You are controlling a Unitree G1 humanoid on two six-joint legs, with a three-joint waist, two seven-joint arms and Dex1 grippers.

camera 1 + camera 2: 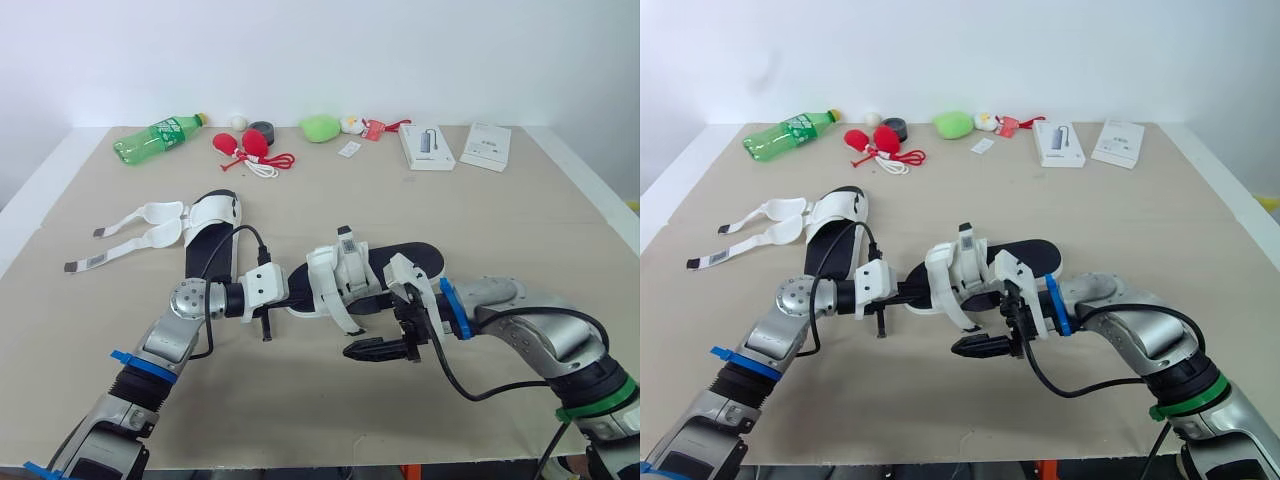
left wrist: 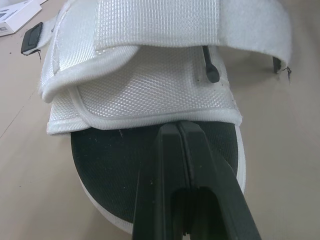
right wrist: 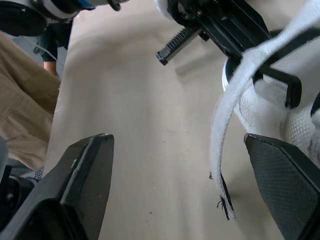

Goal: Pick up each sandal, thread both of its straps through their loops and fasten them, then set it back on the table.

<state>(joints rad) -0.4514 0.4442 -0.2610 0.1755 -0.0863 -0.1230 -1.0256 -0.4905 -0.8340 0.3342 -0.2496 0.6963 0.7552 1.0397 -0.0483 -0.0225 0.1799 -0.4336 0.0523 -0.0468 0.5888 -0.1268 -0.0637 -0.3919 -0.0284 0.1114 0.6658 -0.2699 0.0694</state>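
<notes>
Our left pincer (image 2: 177,131) is closed on 1 end of a sandal (image 1: 405,262) at the middle of the bench (image 1: 500,220). Our right pincer (image 3: 175,144) stands wide beside its hanging strap (image 3: 226,122).

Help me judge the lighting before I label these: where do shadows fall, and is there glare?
Left eye view: soft, even light, faint shadows on the table under the near sandal and the right gripper, no harsh glare. Right wrist view: a pale shadow of the left gripper on the table. Left wrist view: the strap dims the table beneath it.
</notes>
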